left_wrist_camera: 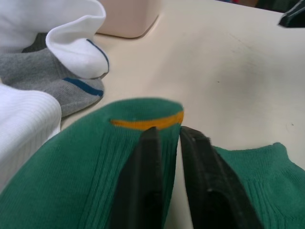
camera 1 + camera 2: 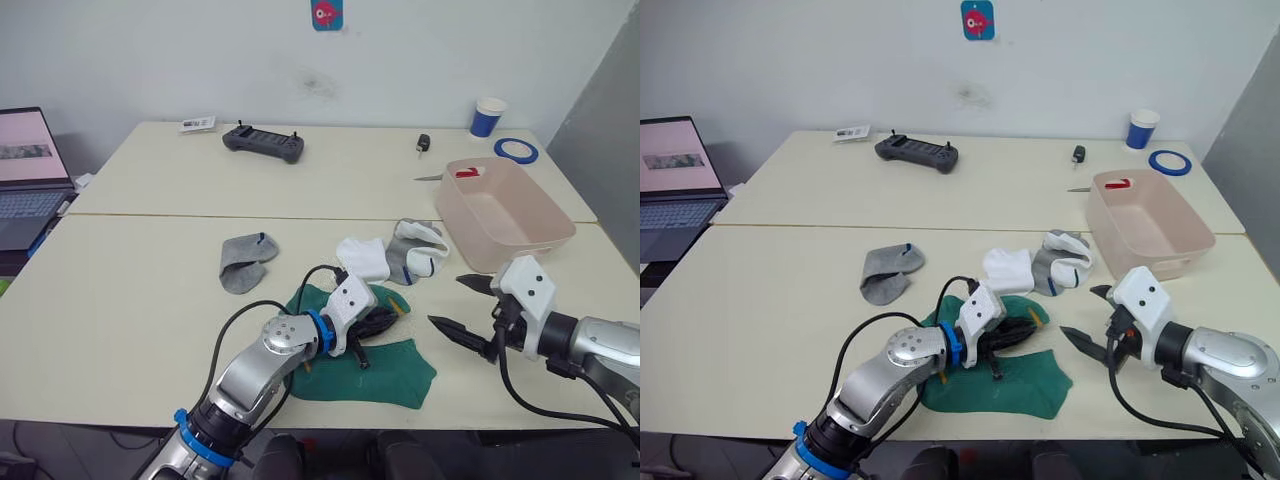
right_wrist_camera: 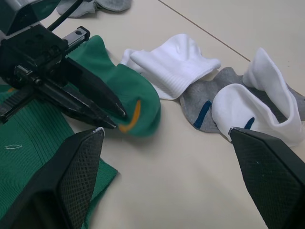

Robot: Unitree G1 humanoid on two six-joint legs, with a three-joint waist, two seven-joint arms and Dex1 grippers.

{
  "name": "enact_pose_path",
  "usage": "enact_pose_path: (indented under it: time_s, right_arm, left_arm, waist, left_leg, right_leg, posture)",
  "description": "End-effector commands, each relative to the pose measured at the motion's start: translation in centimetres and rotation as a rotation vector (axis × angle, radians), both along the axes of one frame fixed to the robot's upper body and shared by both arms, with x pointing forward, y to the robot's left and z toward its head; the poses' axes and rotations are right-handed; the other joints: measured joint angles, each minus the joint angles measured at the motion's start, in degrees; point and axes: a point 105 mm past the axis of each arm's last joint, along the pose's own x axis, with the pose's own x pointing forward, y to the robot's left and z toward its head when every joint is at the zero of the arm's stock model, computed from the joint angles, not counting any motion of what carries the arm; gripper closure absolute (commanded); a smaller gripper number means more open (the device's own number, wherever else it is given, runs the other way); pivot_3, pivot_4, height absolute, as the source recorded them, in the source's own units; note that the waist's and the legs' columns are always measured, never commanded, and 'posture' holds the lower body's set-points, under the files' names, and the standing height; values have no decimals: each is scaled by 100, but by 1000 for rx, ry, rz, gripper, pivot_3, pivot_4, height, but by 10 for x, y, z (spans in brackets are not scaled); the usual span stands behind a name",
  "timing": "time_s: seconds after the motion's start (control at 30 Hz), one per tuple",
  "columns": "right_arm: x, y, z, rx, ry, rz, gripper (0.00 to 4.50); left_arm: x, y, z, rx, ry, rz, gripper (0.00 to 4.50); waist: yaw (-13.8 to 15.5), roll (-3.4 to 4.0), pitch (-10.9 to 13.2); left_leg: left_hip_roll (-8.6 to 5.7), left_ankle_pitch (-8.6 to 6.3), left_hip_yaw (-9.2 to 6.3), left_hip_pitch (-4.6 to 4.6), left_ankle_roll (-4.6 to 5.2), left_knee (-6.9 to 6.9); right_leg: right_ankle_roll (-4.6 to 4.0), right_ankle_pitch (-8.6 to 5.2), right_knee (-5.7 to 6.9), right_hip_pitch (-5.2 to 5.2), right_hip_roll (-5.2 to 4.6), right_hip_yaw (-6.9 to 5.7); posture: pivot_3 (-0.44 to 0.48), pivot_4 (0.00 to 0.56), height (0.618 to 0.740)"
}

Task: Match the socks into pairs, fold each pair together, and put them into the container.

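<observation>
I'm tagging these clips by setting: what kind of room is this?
Probably an office or lab workspace rather than a home: pale work tables pushed together against a bare wall, an open laptop, a handheld controller, a roll of blue tape and a paper cup.

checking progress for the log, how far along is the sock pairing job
Early. Done: nothing, as the pink container holds no socks. In hand: the left tool is closed on a green sock at its yellow-marked edge, over the other green sock; the right tool waits open nearby. Left: fold that pair, then match the lone grey sock and the white-and-grey heap.
</observation>
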Motion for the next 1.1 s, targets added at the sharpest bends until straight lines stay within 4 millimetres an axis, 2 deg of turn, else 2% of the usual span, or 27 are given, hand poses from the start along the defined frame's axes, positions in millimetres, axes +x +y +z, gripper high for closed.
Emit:
enact_pose_path:
  time_s: [0.03, 0.1, 0.17, 0.23, 0.3, 0.43, 0.5, 0.57, 0.7, 0.93, 1.03, 1.1]
  right_arm:
    - [-1, 5, 8, -6, -44, 34, 0]
    - [0, 6, 7, -6, -45, 37, 0]
    - [0, 6, 7, -5, -46, 38, 0]
    - [1, 6, 7, -2, -50, 36, 0]
    - [1, 6, 8, -1, -53, 34, 0]
    - [0, 9, 9, 10, -62, 36, 0]
    - [0, 11, 9, 19, -68, 39, 0]
    - [0, 12, 9, 23, -69, 39, 0]
    - [0, 16, 6, 33, -68, 45, 0]
    - [-3, 17, 7, 37, -69, 40, 0]
    - [-4, 17, 6, 37, -70, 35, 0]
    - [-4, 17, 6, 38, -71, 34, 0]
  left_arm:
    - [-2, -1, 16, -28, -55, -31, 2632]
    - [-1, 3, 23, -40, -67, -24, 1943]
    - [0, 9, 39, -69, -93, -22, 1306]
    - [8, 23, 61, -99, -137, 12, 668]
    - [16, 36, 73, -90, -158, 34, 81]
    - [31, 55, 73, 4, -207, 68, 81]
    - [47, 70, 67, 81, -243, 115, 81]
    - [57, 76, 61, 130, -268, 135, 81]
    - [77, 64, 41, 215, -309, 109, 81]
    - [102, 52, 23, 307, -371, 77, 81]
    - [107, 46, 23, 296, -369, 65, 625]
    - [107, 42, 18, 303, -366, 31, 1264]
  waist:
    - [0, 0, 0]
    - [0, 0, 0]
    - [-3, 0, 0]
    - [-2, -1, 1]
    - [3, -1, 1]
    - [-2, 0, 1]
    - [2, -1, 1]
    - [6, -1, 2]
    - [31, -2, 2]
    - [21, -3, 3]
    - [11, -3, 3]
    - [6, -3, 3]
  left_leg:
    - [0, 0, 0, 0, 0, 0]
    - [2, 0, -2, 0, 0, -1]
    - [3, 0, -2, 0, 0, -1]
    - [5, 0, -2, 1, 0, -2]
    - [5, 0, -4, 1, 0, -1]
    - [4, 0, -2, 2, 0, -2]
    - [3, 0, -1, 0, 0, -3]
    - [4, 0, -3, 0, 0, -3]
    - [2, 0, -3, -2, 0, -1]
    - [2, 0, -3, -5, 1, -4]
    - [4, 0, -4, -5, 1, -4]
    - [4, 0, -2, -5, 0, -3]
  right_leg:
    - [0, 0, 0, 0, 0, 0]
    - [0, 0, 0, -1, 1, -2]
    - [0, 0, 0, -1, 2, -2]
    - [0, 0, 1, -1, 3, -3]
    - [0, 0, 2, -1, 3, -6]
    - [0, 0, -1, 0, 3, -3]
    - [1, -1, -4, -1, 3, -3]
    - [1, -1, -4, -1, 3, -6]
    - [1, -1, -3, -1, 2, -6]
    - [2, -1, -5, -4, 4, -6]
    - [2, -1, -3, -4, 7, -6]
    - [2, -1, -3, -3, 6, -5]
  posture:
    - [0, 150, 740]
    - [0, 150, 740]
    - [0, 150, 740]
    - [0, 150, 740]
    - [0, 150, 740]
    - [0, 150, 740]
    - [0, 150, 740]
    - [0, 150, 740]
    - [0, 150, 740]
    - [0, 150, 740]
    - [0, 150, 740]
    - [0, 150, 740]
